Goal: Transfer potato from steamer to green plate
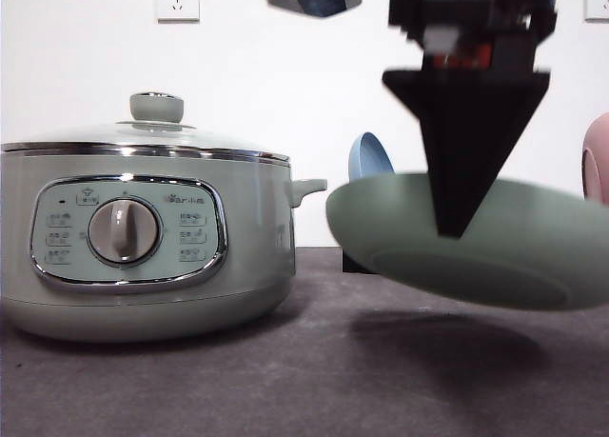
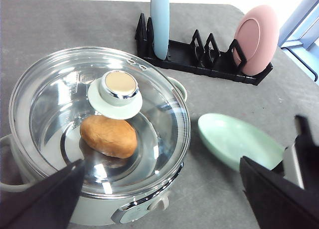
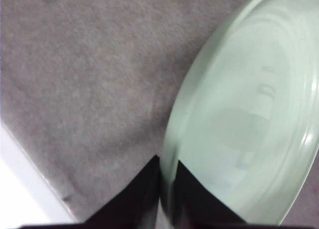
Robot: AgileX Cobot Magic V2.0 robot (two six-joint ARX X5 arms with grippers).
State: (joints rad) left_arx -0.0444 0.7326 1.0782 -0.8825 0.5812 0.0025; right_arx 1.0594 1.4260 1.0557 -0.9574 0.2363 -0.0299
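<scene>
The steamer (image 1: pixel 143 237) stands on the left of the table with its glass lid (image 2: pixel 99 119) on. Through the lid the orange-brown potato (image 2: pixel 108 135) lies on the pot's floor. My left gripper (image 2: pixel 160 164) hovers above the steamer, open, its fingers (image 2: pixel 45 199) spread wide to either side. The green plate (image 1: pixel 533 242) hangs tilted above the table to the right of the steamer, casting a shadow below. My right gripper (image 1: pixel 452 229) is shut on its rim. In the right wrist view the right gripper (image 3: pixel 167 189) pinches the plate's (image 3: pixel 249 114) edge.
A black dish rack (image 2: pixel 199 59) stands at the back, holding an upright blue plate (image 2: pixel 160 19) and a pink plate (image 2: pixel 256 37). The steamer's side handle (image 1: pixel 306 186) points toward the green plate. Grey tabletop (image 1: pixel 285 380) lies open in front.
</scene>
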